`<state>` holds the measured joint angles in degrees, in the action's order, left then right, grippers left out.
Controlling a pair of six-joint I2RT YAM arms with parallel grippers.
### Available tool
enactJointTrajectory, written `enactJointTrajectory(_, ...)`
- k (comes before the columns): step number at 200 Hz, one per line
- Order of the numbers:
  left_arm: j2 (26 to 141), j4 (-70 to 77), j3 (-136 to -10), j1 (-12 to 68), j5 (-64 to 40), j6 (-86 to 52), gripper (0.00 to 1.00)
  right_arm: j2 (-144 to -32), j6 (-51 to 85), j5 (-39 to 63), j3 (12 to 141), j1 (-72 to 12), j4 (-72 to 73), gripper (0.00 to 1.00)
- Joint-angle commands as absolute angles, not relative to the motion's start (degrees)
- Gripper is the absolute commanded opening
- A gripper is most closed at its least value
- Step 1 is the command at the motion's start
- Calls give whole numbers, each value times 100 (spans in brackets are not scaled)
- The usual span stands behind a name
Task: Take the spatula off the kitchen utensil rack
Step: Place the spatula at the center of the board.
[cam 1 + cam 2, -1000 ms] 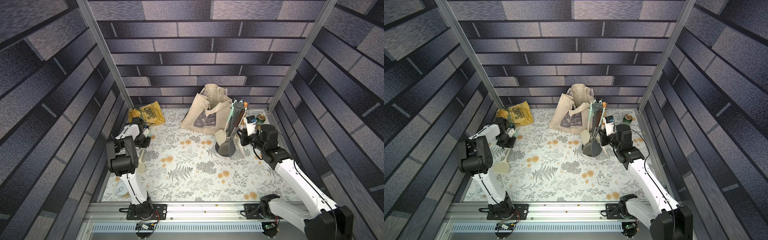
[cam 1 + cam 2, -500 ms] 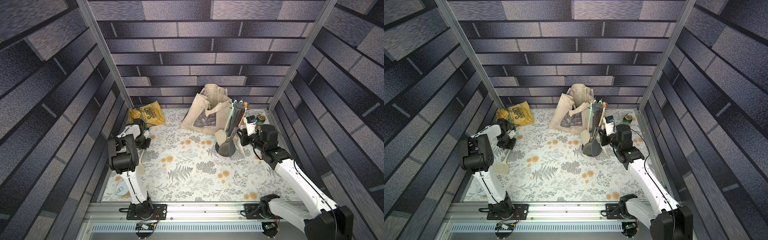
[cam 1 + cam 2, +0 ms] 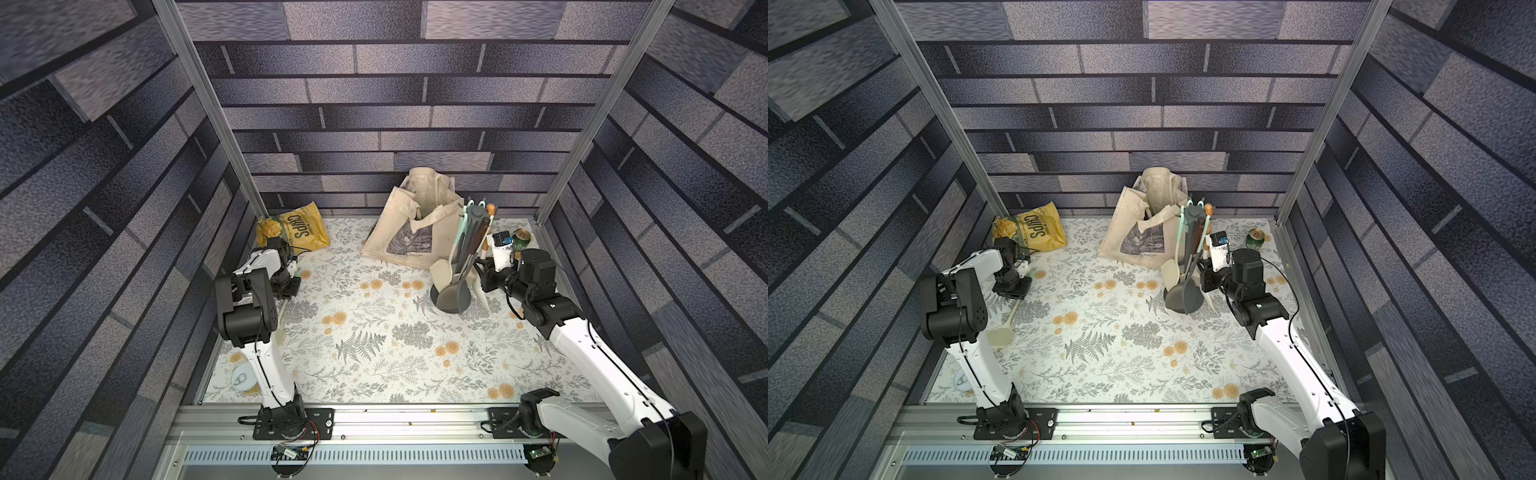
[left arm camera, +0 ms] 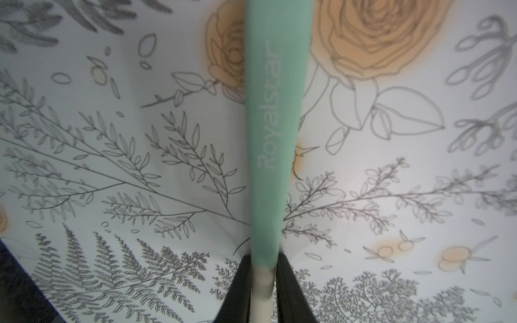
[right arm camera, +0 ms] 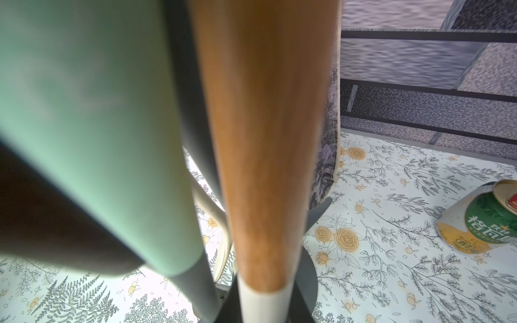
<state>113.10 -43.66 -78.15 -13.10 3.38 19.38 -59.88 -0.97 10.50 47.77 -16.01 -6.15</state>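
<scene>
Mint handle, cream oval blade, spatula [image 3: 1001,332] on floral cloth [image 3: 1100,357], left gripper [image 4: 263,261] clamped on it, right gripper [image 5: 263,296] closed round wooden-handled utensil [image 5: 260,139] at dark grey kitchen utensil rack [image 3: 478,215].

Yellow chips bag [image 3: 297,232]; canvas tote bag [image 3: 409,241]; green can [image 3: 521,239]; floral cloth [image 3: 374,361].

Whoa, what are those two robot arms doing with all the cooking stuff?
The right pincer is shut on the wooden-handled utensil. The spatula is already off the kitchen utensil rack. The left pincer is shut on the mint-handled spatula that lies on the flowery table, far from the rack. A chips bag, a tote bag and a can sit at the back.
</scene>
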Motion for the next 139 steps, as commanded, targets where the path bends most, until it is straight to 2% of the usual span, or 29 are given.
enactJointTrajectory(1, 11496, -4430, -7825, -1261, 471, 1841, 20, -5961, -70, 1045, 4721, -1637, -739, 9)
enactJointTrajectory(39, 11326, -4317, -7790, -1229, 520, 1738, 31, -5928, -73, 1028, 4716, -1634, -748, 9)
enactJointTrajectory(67, 10697, -4002, -7631, -1239, 175, 1629, 39, -5924, -70, 1033, 4724, -1633, -756, 9)
enactJointTrajectory(139, 9170, -3494, -7240, -785, -656, 1284, 43, -5935, -68, 1018, 4739, -1643, -775, 9)
